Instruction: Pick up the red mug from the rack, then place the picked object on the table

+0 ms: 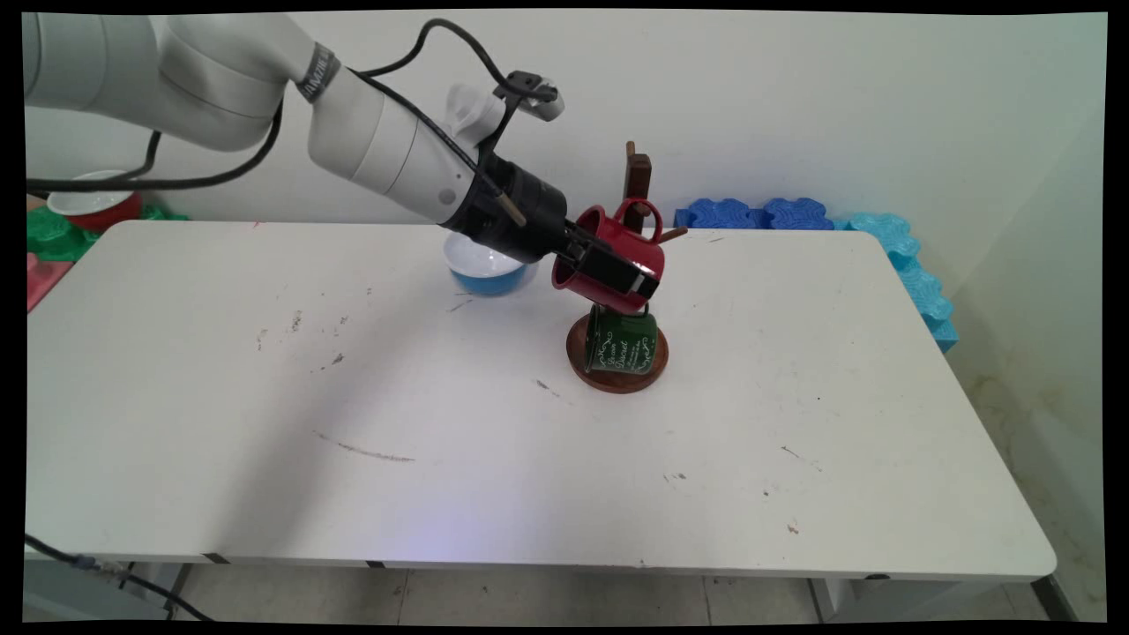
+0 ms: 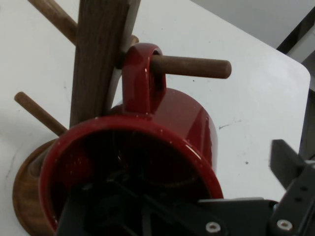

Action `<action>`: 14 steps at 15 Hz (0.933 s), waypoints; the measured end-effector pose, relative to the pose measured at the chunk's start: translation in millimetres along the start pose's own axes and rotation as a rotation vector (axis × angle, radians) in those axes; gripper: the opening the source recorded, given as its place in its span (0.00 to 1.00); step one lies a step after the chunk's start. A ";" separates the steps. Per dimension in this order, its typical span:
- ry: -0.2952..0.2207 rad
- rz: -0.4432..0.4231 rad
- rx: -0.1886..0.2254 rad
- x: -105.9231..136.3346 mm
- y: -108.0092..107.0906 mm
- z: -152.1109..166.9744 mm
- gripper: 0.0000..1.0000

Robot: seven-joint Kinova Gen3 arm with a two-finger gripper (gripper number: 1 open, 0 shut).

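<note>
A: Where does the main view sit?
B: Above the bench's near edge, looking down across it to the back wall.
A: And the hand view?
B: It looks along the end effector, very close to the red mug and wooden rack.
A: What do they share?
B: The mug, the rack, and bench surface toward the far edge.

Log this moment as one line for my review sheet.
end effector: shut on red mug | mug handle threaded on wooden mug tree peg | green mug hanging lower | blue bowl behind
</note>
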 end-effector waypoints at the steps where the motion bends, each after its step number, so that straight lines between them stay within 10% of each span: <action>1: -0.001 -0.004 0.000 0.2 -0.1 0.1 1.00; 2: -0.001 -0.007 0.000 0.3 -0.2 0.3 0.00; 14: -0.007 -0.029 -0.001 1.4 -1.3 -0.3 0.00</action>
